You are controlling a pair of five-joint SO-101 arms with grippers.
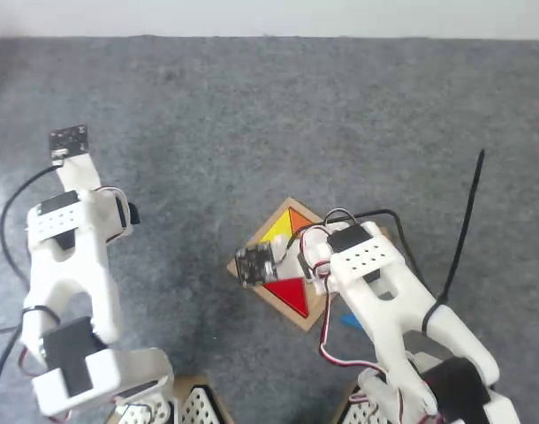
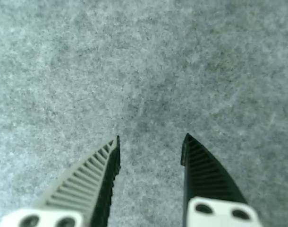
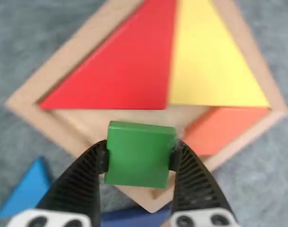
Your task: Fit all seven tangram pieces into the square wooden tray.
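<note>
The right gripper (image 3: 138, 158) was closed on the green square (image 3: 139, 142), its two dark fingers (image 3: 87, 175) pressed against opposite sides of the piece and holding it above the near part of the tray (image 3: 28, 101). Just beside the fingers a dark blue piece (image 3: 130, 218) lay on the carpet, and a light blue triangle (image 3: 26, 189) lay off to one side, both outside the tray.

Beyond the square, a strip of bare tray floor showed, with an orange piece (image 3: 219, 127) seated next to it. Farther on, the big red triangle (image 3: 125, 66) and the big yellow triangle (image 3: 210, 61) lay flat in the tray, touching along one edge.

With three pieces seated, the task looked less than half done, and the step in hand was setting the green square in as the fourth. Its edges seemed to run parallel to the red triangle's near edge, so little turning appeared to be needed. The next move called for lowering the square into the gap beside the orange piece, sliding it flush against its neighbours, and then opening the fingers without dragging it.

Well apart from all this, the left gripper (image 2: 152, 142) hung over bare carpet (image 2: 134, 56), its fingers spread with nothing between them.
</note>
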